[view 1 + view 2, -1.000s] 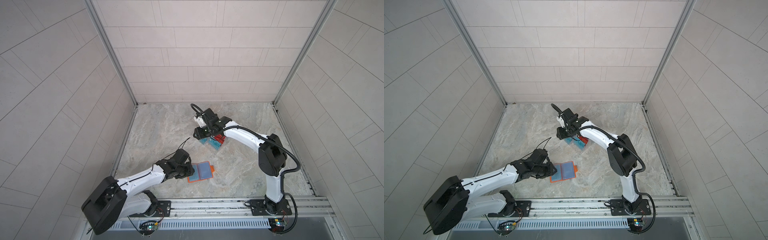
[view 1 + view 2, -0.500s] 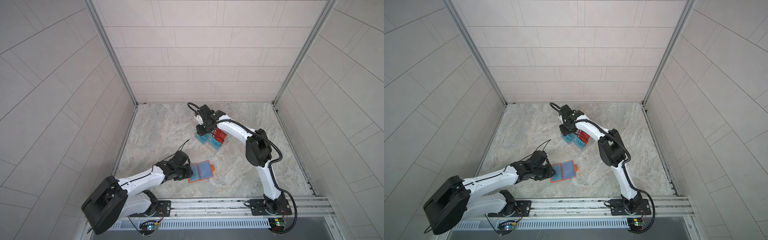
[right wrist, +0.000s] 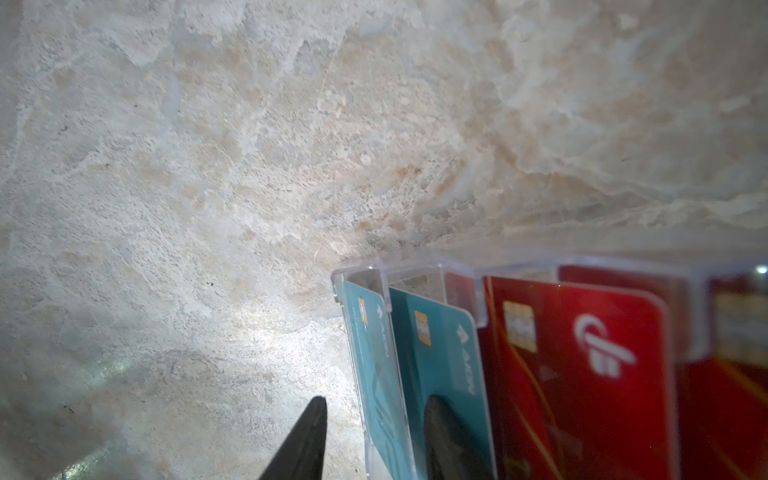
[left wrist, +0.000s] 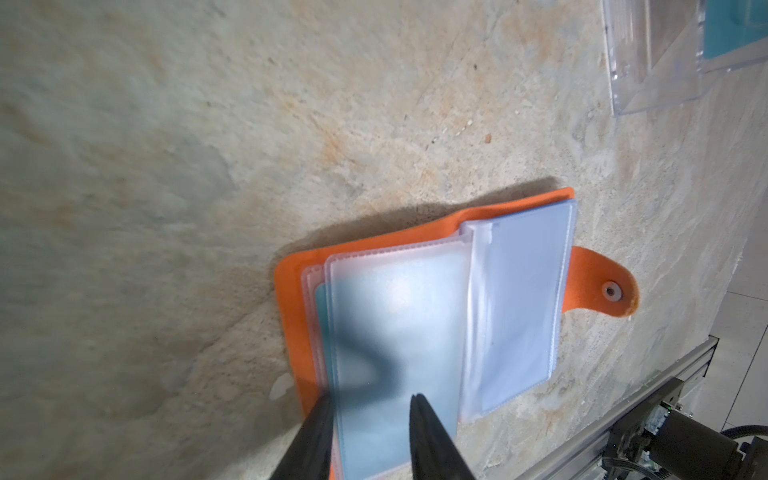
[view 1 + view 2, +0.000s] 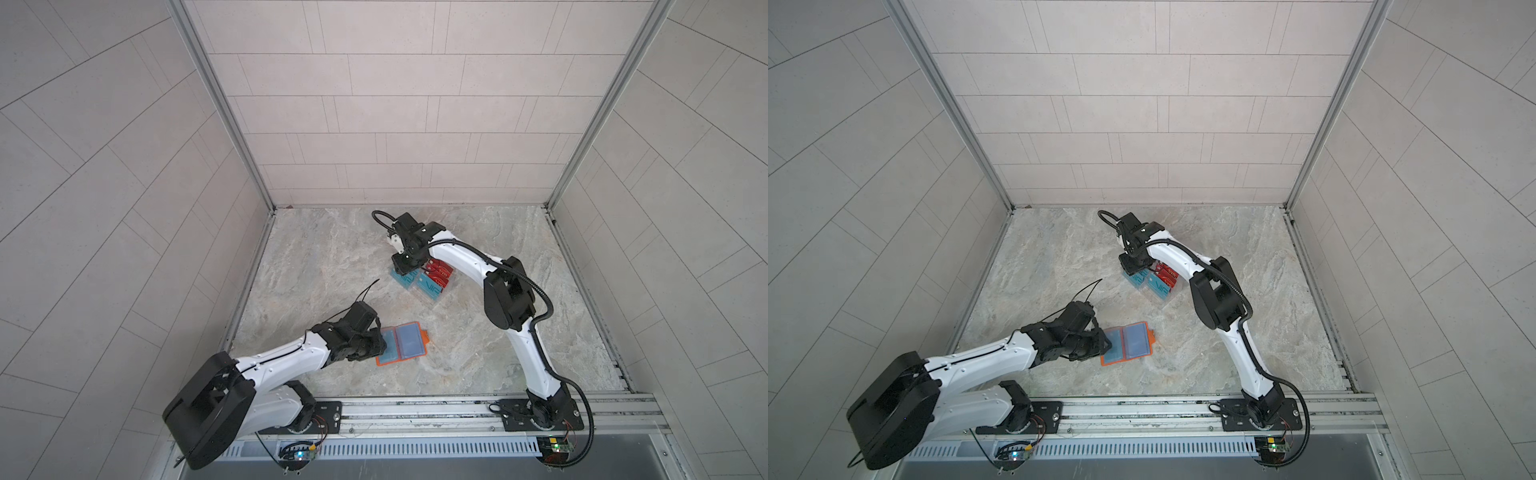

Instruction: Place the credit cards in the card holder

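Note:
The card holder (image 5: 402,343) (image 5: 1128,343) (image 4: 293,299) lies open on the stone floor, orange with clear sleeves and its strap tab spread out. A teal card edge (image 4: 319,301) shows under the sleeves of one page. My left gripper (image 5: 380,341) (image 5: 1106,343) (image 4: 370,409) is open at that page's outer edge, one finger by the orange rim and one over the top sleeve. Teal (image 5: 428,287) (image 3: 444,349) and red (image 5: 439,272) (image 3: 582,374) credit cards stand in a clear rack. My right gripper (image 5: 402,271) (image 5: 1133,272) (image 3: 376,419) is open, straddling the front teal card (image 3: 374,365) and the rack's front wall.
The clear acrylic rack (image 5: 436,299) (image 5: 1163,299) (image 3: 361,268) stands mid-floor, behind the card holder. A corner of it shows in the left wrist view (image 4: 648,54). Tiled walls close in three sides. An aluminium rail (image 5: 415,409) carrying both arm bases runs along the front.
The right arm's elbow has swung left and its gripper has come down over the front teal cards in the rack. The left gripper has stayed at the card holder's edge.

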You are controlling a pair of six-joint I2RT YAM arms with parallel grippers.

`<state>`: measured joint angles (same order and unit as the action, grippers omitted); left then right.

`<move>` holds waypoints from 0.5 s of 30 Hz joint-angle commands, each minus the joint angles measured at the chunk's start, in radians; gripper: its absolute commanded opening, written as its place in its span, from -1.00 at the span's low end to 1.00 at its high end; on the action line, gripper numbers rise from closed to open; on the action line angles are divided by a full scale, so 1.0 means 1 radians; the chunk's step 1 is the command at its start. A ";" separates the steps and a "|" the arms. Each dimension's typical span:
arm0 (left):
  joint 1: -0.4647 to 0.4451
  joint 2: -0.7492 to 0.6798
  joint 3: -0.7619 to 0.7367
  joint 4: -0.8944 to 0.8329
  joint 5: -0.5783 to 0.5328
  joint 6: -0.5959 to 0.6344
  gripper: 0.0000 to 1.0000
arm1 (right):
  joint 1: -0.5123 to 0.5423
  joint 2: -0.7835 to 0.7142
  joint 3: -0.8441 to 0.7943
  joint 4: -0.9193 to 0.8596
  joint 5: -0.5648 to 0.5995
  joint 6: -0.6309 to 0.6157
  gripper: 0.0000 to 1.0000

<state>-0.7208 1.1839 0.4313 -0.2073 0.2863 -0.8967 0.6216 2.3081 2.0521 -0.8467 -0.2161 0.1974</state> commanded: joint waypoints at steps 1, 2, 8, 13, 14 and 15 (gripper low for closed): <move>-0.005 0.002 -0.001 -0.010 -0.016 0.019 -0.29 | 0.009 0.019 0.041 -0.048 0.021 -0.032 -0.17; -0.005 0.000 0.001 -0.011 -0.019 0.019 -0.29 | 0.011 0.024 0.048 -0.052 0.021 -0.035 -0.17; -0.005 0.000 0.003 -0.017 -0.019 0.022 -0.29 | 0.018 0.032 0.063 -0.061 0.020 -0.042 -0.21; -0.005 0.000 0.004 -0.018 -0.017 0.024 -0.28 | 0.018 0.040 0.071 -0.077 0.034 -0.052 -0.19; -0.005 0.000 0.007 -0.018 -0.016 0.025 -0.28 | 0.020 0.039 0.071 -0.080 0.049 -0.058 -0.18; -0.006 0.000 0.007 -0.017 -0.015 0.023 -0.28 | 0.020 0.039 0.071 -0.082 0.059 -0.063 -0.17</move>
<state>-0.7208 1.1839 0.4313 -0.2085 0.2859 -0.8890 0.6350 2.3173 2.0983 -0.8902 -0.1951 0.1692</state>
